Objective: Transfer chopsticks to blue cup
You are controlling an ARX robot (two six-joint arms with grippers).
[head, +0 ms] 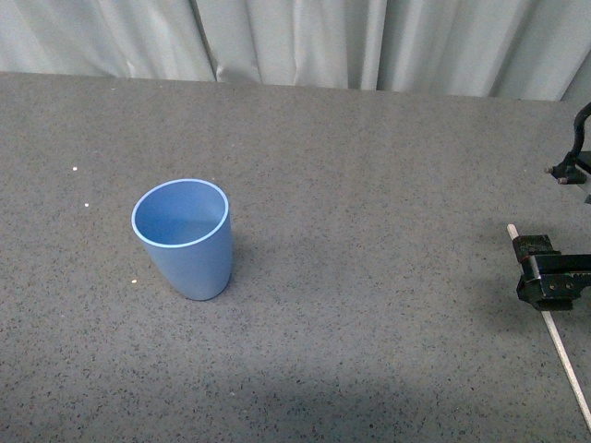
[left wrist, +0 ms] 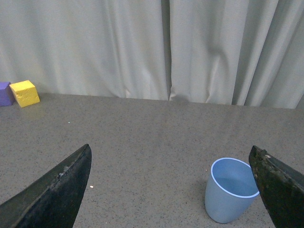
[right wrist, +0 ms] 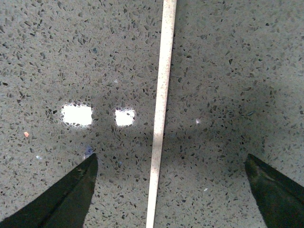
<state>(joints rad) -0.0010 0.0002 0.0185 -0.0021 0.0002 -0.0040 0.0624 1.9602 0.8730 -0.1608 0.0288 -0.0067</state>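
Straddling the chopstick [right wrist: 161, 95] with jaws spread wide

On the right gripper [right wrist: 169, 159] both fingers [right wrist: 61, 199] stand well clear of the pale stick, which lies flat on the speckled grey table [head: 369, 166] about midway between them, gripped by nothing. This gripper points straight down at the tabletop and shows at the right edge of the front view, over the stick's farther part. The left gripper [left wrist: 170, 148] is also wide apart and holds nothing, aimed level across the table toward the curtain [left wrist: 142, 47]. The blue cup [head: 185, 249] stands upright, well apart from the stick, on the left. A yellow block [left wrist: 24, 93] and a purple block [left wrist: 4, 93] sit by the curtain
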